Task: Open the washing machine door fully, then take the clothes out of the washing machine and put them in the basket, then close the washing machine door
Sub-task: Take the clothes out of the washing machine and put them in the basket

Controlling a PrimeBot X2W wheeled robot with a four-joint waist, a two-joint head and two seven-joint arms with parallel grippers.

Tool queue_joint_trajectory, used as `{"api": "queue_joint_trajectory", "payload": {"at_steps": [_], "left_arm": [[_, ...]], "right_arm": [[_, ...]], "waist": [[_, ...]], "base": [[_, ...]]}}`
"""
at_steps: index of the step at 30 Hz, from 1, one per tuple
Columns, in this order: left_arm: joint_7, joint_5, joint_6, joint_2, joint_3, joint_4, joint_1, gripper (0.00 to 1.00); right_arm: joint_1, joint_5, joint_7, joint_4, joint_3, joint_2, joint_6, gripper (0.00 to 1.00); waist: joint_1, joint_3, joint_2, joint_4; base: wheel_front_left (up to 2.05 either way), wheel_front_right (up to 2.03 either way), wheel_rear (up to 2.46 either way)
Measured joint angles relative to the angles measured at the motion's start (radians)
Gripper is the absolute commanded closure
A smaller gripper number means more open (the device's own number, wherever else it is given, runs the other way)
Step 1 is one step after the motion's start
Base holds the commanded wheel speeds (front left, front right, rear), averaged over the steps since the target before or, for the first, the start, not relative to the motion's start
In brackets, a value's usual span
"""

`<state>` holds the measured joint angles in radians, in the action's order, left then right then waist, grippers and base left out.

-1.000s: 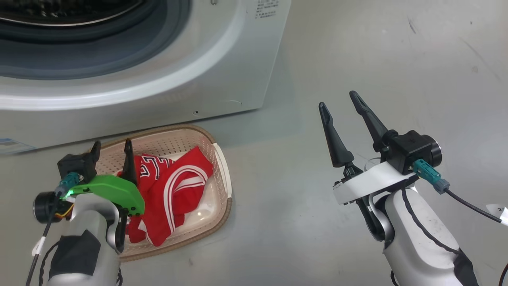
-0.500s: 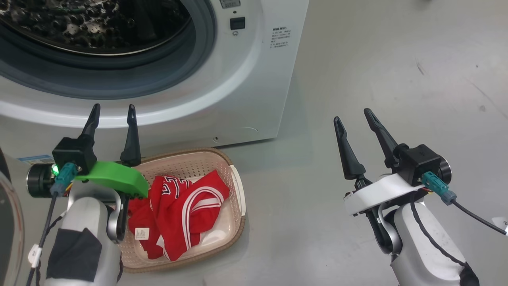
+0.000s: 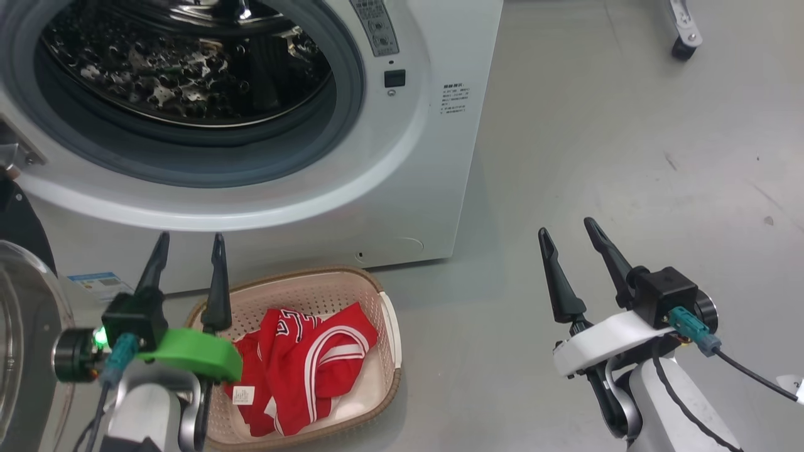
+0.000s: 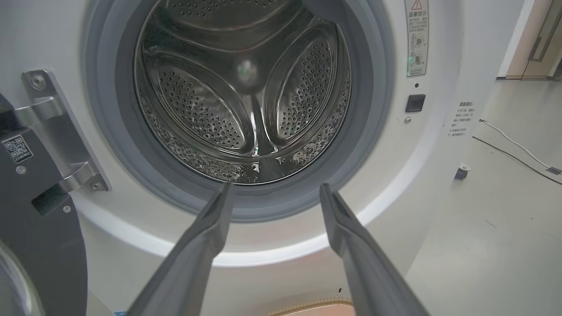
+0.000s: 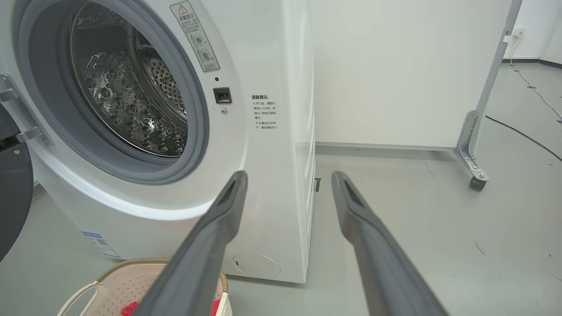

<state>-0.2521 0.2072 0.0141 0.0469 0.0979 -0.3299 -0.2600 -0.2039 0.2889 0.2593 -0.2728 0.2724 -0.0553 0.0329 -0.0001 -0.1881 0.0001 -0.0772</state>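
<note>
Head view, left to right.

- **Door:** the washing machine door (image 3: 25, 326) stands swung open at the 8 o'clock edge, its glass bowl and black rim cut by the frame. The metal hinge (image 3: 16, 154) sits at 9 o'clock on the machine front.
- **Left gripper:** the left gripper (image 3: 191, 237) is at 7 o'clock with its fingers pointing toward 12. The jaws are spread apart with nothing between them. The tips overlap the white lower front of the washing machine (image 3: 414, 157). In the left wrist view the fingertips (image 4: 224, 193) frame the lower lip of the grey rubber ring, and the drum (image 4: 246, 87) beyond is bare perforated steel.
- **Sticker:** a blue sticker (image 3: 94, 285) is on the machine's lower corner, at 8 o'clock.
- **Basket:** the basket (image 3: 295, 295) is on the floor at 6 o'clock, just in front of the machine's base and just right of the left gripper's green bracket.
- **Clothes:** the clothes (image 3: 308, 364) lie crumpled inside the basket, red with white stripes. A small white label (image 3: 242, 395) is on the heap's 8 o'clock side.
- **Right gripper:** the right gripper (image 3: 565, 227) is at 4 o'clock over bare floor (image 3: 597, 125), well apart from the basket and the machine. Its jaws are released and empty. In the right wrist view the basket's corner (image 5: 123, 285) sits at 7 o'clock.
- **Caster:** a caster (image 3: 681, 47) is at 1 o'clock.
</note>
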Motion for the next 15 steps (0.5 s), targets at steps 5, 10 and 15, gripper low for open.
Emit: {"api": "queue_joint_trajectory", "payload": {"at_steps": [5, 10, 15], "left_arm": [[0.000, 0.000, 0.011, 0.000, 0.003, 0.020, 0.085, 0.00], [0.000, -0.003, 0.018, 0.000, 0.007, 0.042, 0.149, 0.00], [0.000, -0.003, 0.028, 0.000, 0.013, 0.070, 0.213, 0.00]], "right_arm": [[0.030, -0.009, 0.000, -0.005, -0.005, 0.001, 0.000, 0.00], [0.050, -0.010, 0.000, -0.008, -0.008, 0.001, 0.001, 0.00], [0.075, -0.020, 0.000, -0.008, -0.016, 0.002, 0.001, 0.00]], "waist": [[0.0000, 0.035, 0.0000, 0.005], [0.0000, 0.064, 0.0000, 0.009], [0.0000, 0.091, 0.0000, 0.016]], "base": [[0.00, 0.00, 0.00], [0.00, 0.00, 0.00], [0.00, 0.00, 0.00]]}}
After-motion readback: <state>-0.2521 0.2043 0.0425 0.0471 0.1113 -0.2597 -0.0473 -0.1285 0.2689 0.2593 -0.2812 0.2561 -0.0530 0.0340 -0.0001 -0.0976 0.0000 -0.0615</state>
